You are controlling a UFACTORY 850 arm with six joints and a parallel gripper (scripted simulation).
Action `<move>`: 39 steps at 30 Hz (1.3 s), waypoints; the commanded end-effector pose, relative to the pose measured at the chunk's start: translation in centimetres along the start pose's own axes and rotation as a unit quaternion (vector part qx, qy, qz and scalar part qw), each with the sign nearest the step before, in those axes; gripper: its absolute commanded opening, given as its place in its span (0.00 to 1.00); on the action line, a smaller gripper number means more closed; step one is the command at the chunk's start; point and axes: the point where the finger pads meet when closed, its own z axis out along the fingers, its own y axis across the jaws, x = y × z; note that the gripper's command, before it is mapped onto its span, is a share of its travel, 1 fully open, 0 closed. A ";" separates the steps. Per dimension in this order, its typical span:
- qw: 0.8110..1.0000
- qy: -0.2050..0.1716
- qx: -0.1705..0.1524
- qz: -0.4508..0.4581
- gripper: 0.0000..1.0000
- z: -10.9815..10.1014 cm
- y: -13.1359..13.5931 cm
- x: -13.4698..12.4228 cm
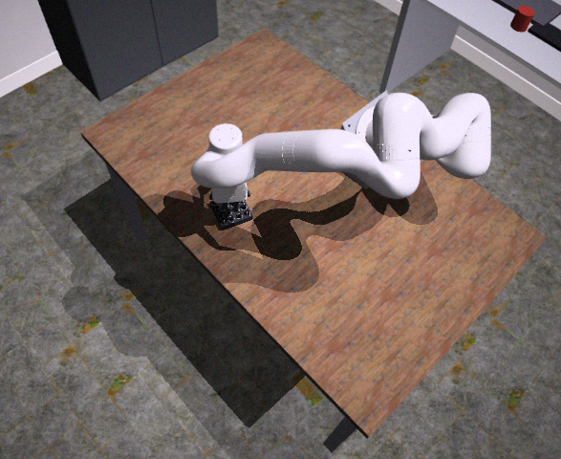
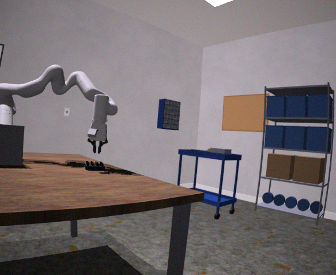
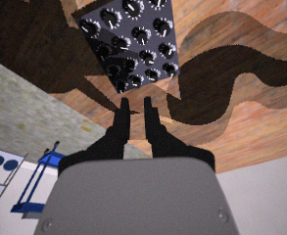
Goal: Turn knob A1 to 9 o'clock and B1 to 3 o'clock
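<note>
The knob box (image 1: 241,222) (image 2: 94,168) (image 3: 153,18) is black with a dark grey top and stands on the table. In the wrist view it shows at the top, turned at an angle, with rows of black knobs, white lines and rings of marks. Its far edge is cut off by the frame. I cannot read the printed names or make out the socket, so I cannot tell which knobs are A1 and B1. My gripper (image 2: 96,152) (image 3: 136,106) is partly open, with a narrow empty gap, pointing down above the box and not touching it. Its fingertips are hidden in the top view.
The wooden table (image 1: 369,296) (image 2: 58,189) has its edge close beyond the box. Arm shadows cross the table and part of the box. A blue cart (image 2: 209,153) and a shelf rack (image 2: 295,119) stand beyond the table. A dark cabinet (image 1: 132,44) stands behind it.
</note>
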 end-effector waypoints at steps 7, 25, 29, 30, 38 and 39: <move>1.000 0.000 0.001 0.000 0.19 -0.1 -0.1 0.0; 1.000 0.000 0.001 0.000 0.19 0.3 -0.1 0.0; 1.000 0.000 0.001 0.000 0.19 0.6 -0.1 0.0; 1.000 0.000 0.001 0.000 0.19 0.7 -0.1 0.0; 1.000 0.000 0.001 0.000 0.19 1.7 -0.1 0.0; 1.000 0.000 0.001 0.000 0.19 1.8 -0.1 0.0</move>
